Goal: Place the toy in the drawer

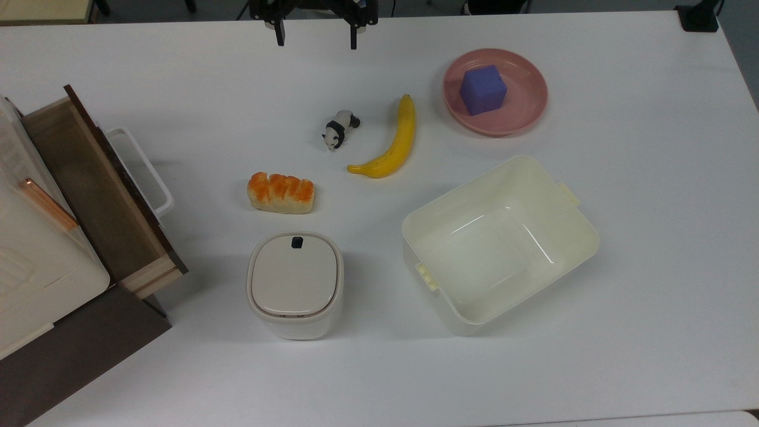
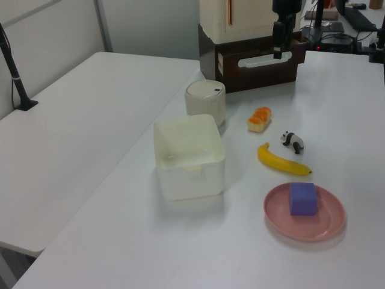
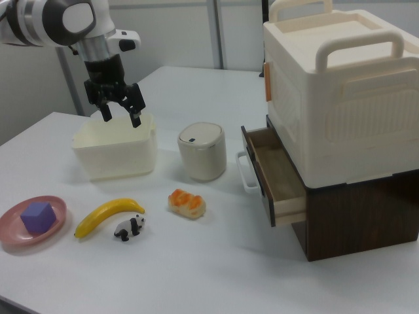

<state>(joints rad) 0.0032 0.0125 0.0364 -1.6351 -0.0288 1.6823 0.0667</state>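
The toy, a small black-and-white panda [image 1: 338,130] [image 2: 293,141] [image 3: 129,227], lies on the white table beside a banana. The wooden drawer [image 1: 95,190] [image 3: 278,173] stands pulled open at the top view's left, its brown bottom bare, and its dark front with a white handle [image 2: 264,60] shows in the left view. My gripper [image 1: 316,37] [image 3: 122,116] hangs open and holds nothing, high above the table at the far edge in the top view, well away from the panda. In the left view one finger [image 2: 277,48] shows in front of the drawer unit.
A banana [image 1: 391,145] lies right of the panda in the top view. An orange-topped bread loaf [image 1: 280,193], a white lidded bin [image 1: 295,283], a cream tub [image 1: 498,240] and a pink plate [image 1: 525,101] with a purple cube [image 1: 483,89] share the table. A cream storage box [image 3: 340,91] tops the drawer unit.
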